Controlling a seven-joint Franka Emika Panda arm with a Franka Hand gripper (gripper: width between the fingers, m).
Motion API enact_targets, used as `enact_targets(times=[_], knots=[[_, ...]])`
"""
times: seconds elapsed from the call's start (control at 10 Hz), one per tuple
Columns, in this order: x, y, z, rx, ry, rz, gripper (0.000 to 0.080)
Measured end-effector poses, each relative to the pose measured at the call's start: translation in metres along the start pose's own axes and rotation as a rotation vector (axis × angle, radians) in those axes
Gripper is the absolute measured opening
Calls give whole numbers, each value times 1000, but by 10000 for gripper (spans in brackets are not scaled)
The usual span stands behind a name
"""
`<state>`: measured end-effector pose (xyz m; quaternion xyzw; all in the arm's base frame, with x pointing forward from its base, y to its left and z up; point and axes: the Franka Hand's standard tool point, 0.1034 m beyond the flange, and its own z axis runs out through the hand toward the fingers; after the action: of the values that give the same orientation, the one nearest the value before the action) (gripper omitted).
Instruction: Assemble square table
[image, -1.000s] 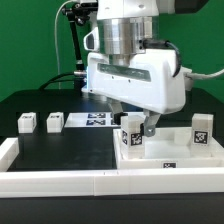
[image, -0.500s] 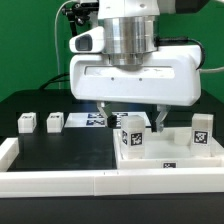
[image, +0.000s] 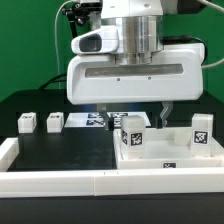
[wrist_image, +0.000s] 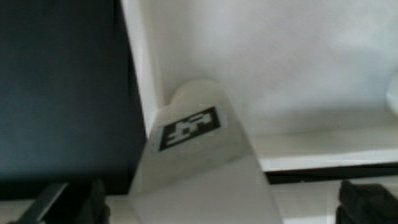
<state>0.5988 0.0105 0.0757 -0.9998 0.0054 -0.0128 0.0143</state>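
Panda arm drops straight down from above, wrist vertical. The wide white hand body is turned broadside to the ext. view and spans much of the frame. Gripper points down over the square table top. The top lies flat on the black table at the ext. view's right, just behind the long border rail along the front. Marker board lies flat further back, partly hidden by the hand. A tagged leg stands upright on the top near its edge on the ext. view's left, directly under the hand; can't tell if it sits in a socket. Jaws are spread wide w/ this leg between them. One dark finger shows at the leg's ext.-view right, clear of it; the other shows at its left, also clear. In the wrist view the same leg fills the middle, w/ dark fingertips either side. One tip sits just beside the leg, the other further off, and neither visibly grips it. A corner leg stands upright on the top toward the ext. view's right. Two loose legs sit side by side on the black table at the ext. view's left, well apart from the top.
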Motion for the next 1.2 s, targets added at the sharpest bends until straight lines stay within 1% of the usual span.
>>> enact_targets(times=[0.3, 0.5, 0.6, 0.7, 0.8, 0.9, 1.1, 1.2], knots=[[0, 4, 0, -11, -4, -234, 649], [0, 6, 0, -16, -5, -244, 649], [0, 6, 0, -16, -5, -243, 543], [0, 6, 0, -16, -5, -243, 543], [0, 6, 0, -16, -5, -234, 358], [0, 6, 0, -16, -6, -206, 291], [0, 6, 0, -15, -5, -162, 291], [0, 6, 1, -14, -4, -67, 291]])
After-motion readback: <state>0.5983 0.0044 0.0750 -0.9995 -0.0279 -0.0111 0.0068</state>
